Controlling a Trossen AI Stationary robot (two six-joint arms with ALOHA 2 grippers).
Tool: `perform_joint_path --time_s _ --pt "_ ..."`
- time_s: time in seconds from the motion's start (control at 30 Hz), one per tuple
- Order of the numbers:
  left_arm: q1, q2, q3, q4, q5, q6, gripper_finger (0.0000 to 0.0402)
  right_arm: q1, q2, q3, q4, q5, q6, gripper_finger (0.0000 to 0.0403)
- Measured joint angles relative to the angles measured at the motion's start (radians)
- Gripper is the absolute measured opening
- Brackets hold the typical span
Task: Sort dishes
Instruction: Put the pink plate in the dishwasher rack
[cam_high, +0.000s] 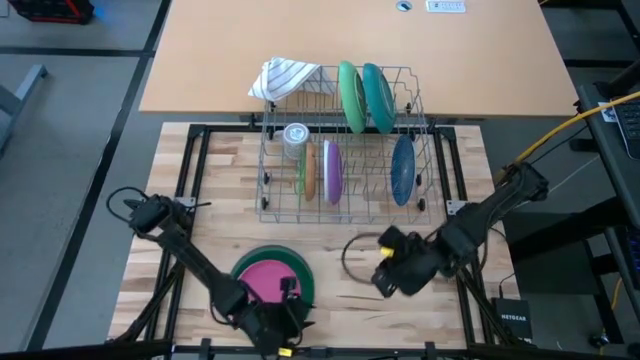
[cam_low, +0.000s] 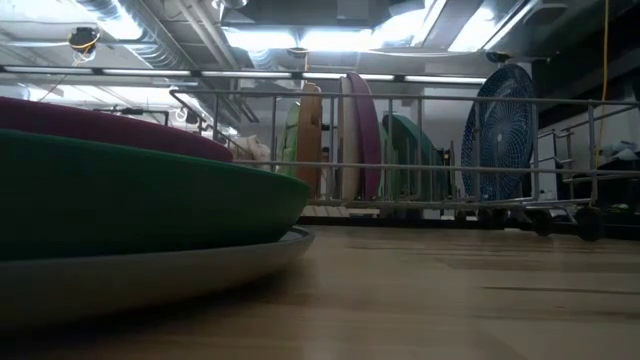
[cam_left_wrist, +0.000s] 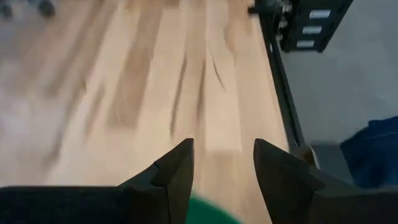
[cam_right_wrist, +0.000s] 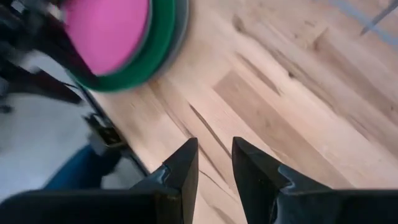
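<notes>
A pink plate (cam_high: 268, 280) lies on a dark green plate (cam_high: 302, 282) near the table's front edge. In the low view this stack rests on a pale plate (cam_low: 210, 262). Green (cam_high: 350, 95), teal (cam_high: 378, 95), tan (cam_high: 309, 170), purple (cam_high: 333, 170) and blue (cam_high: 402, 168) dishes stand on edge in the wire rack (cam_high: 430, 205). My left gripper (cam_high: 283, 322) (cam_left_wrist: 224, 146) is open at the stack's near edge, with a bit of green rim (cam_left_wrist: 211, 216) showing below its fingers. My right gripper (cam_high: 385, 272) (cam_right_wrist: 214, 143) is open over bare wood to the right of the stack.
A clear glass (cam_high: 295, 136) stands in the rack's left part and a striped white cloth (cam_high: 285, 77) hangs on its far left corner. A thin dark loop (cam_high: 356, 256) of my right arm's own cable hangs above the wood by my right gripper. Bare wood lies between the stack and the rack.
</notes>
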Motion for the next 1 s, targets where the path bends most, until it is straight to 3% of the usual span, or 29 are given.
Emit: perform_joint_path --time_s 0.2,0.47,0.73,1.0 --pt "-0.051 0.000 0.000 -0.167 0.000 -0.300 0.0156 0.039 0.116 0.000 0.003 -0.014 0.000 0.0101" --pt "-0.058 0.004 0.000 -0.325 0.046 -0.557 0.0156 0.039 0.216 0.000 0.023 -0.080 0.000 0.0101" --pt "-0.043 0.045 0.002 -0.222 0.087 -0.602 0.0156 0.039 0.234 0.000 0.068 -0.068 -0.003 0.0101" --pt "-0.015 0.072 0.001 -0.245 0.127 -0.632 0.0156 0.039 0.234 0.000 0.103 -0.055 -0.065 0.0101"
